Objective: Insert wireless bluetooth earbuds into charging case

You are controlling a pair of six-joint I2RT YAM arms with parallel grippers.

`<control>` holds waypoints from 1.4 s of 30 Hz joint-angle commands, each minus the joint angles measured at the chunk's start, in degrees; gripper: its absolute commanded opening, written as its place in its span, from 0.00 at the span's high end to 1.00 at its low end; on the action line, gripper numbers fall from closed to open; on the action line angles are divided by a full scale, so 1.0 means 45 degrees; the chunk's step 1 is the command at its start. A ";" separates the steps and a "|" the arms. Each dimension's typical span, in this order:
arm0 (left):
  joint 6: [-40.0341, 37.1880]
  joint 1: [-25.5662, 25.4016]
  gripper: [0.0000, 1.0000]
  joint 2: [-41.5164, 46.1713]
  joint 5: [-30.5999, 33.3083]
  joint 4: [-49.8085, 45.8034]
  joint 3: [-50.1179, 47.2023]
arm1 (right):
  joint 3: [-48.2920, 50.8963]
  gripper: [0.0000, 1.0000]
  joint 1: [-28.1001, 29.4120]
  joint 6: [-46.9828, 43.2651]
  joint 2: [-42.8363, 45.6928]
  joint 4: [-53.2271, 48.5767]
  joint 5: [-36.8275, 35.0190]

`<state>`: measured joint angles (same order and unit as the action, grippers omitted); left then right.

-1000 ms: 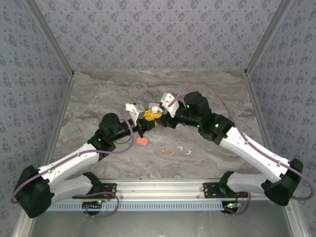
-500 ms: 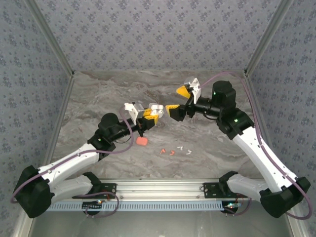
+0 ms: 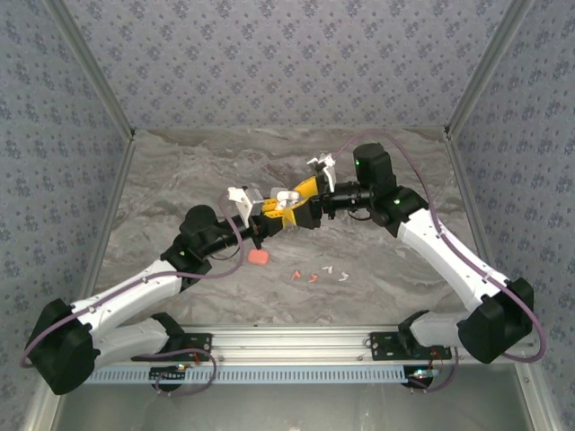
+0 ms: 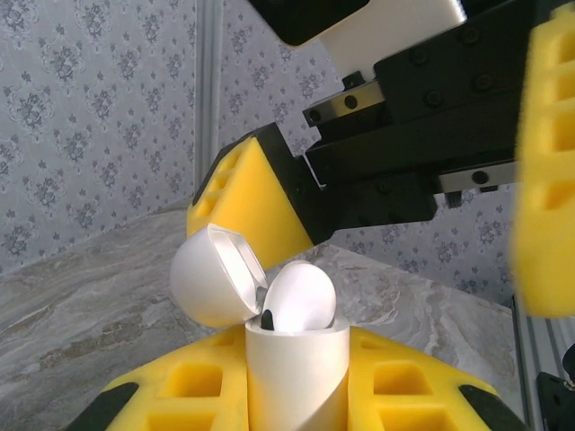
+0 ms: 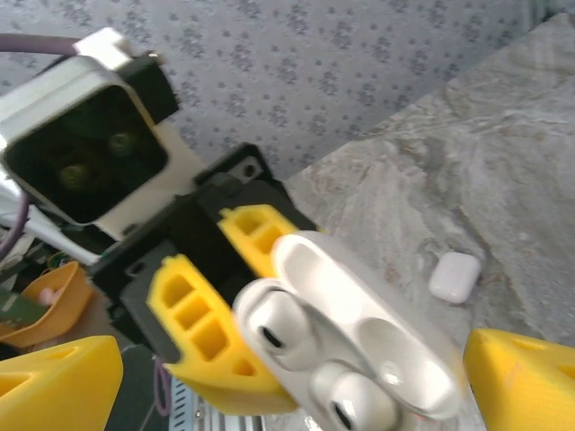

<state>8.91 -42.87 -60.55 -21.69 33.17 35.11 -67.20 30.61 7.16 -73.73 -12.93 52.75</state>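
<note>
My left gripper [image 3: 269, 208] is shut on the body of a white charging case [image 3: 277, 199], held above the table with its lid [image 4: 216, 274] swung open. In the right wrist view two white earbuds [image 5: 283, 328] [image 5: 355, 400] sit in the case's wells. One earbud head [image 4: 301, 296] pokes out of the case [image 4: 296, 368] in the left wrist view. My right gripper [image 3: 295, 205] faces the case's open top, jaws wide and holding nothing; its yellow fingers [image 4: 252, 193] stand beyond the case. Several loose earbuds, orange-red [image 3: 295, 275] and white [image 3: 343, 276], lie on the table.
An orange-red case [image 3: 259, 257] lies on the marble table [image 3: 180, 180] under the left arm. A second, closed white case [image 5: 454, 276] rests on the table beyond the held one. Patterned walls [image 3: 287, 63] close in the back and both sides.
The right gripper opened wide, drew back to the right away from the case, then swung back to face it. The left gripper and the case stayed put.
</note>
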 commanded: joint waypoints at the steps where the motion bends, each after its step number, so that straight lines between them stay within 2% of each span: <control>1: 0.0038 -0.0072 1.00 -0.0020 -0.0143 0.0360 0.0539 | -0.0776 0.00 0.0179 -0.0385 -0.0021 -0.0406 0.0972; 7: -0.0024 -0.0082 1.00 -0.0010 0.0137 0.0130 0.0514 | -0.0819 0.08 0.0212 -0.1125 0.0319 -0.1142 0.0840; 19: -0.0091 -0.0067 1.00 0.0002 0.0389 -0.0095 0.0438 | -0.0421 0.14 0.0182 -0.1609 0.0818 -0.1594 0.0202; 25: -0.0065 -0.0082 1.00 0.0000 0.0446 -0.0085 0.0410 | -0.0435 0.13 0.0175 -0.1620 0.0838 -0.1852 -0.0768; 28: -0.0065 -0.0080 1.00 -0.0001 0.0566 -0.0192 0.0437 | -0.0651 0.12 0.0097 -0.1689 0.0910 -0.2315 -0.1923; 32: -0.0019 -0.0063 1.00 -0.0131 0.1290 -0.0864 0.0538 | -0.0476 0.02 -0.0156 -0.1429 0.1572 -0.2326 -0.5297; 35: 0.0228 0.0016 1.00 -0.0570 0.2142 -0.1556 0.0708 | 0.0358 0.00 -0.0207 -0.1404 0.2489 -0.1767 -0.7802; 38: 0.0857 0.0317 1.00 -0.1356 0.2560 -0.2053 0.0951 | 0.1518 0.00 -0.0211 -0.1322 0.3737 -0.0491 -0.8832; 42: 0.2381 0.0993 1.00 -0.2759 0.2572 -0.2179 0.1252 | 0.2105 0.00 -0.0222 -0.1278 0.4522 -0.0091 -0.9182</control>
<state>14.09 -39.97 -70.13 -11.99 24.82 38.20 -58.83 29.69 0.62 -54.57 -16.95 16.75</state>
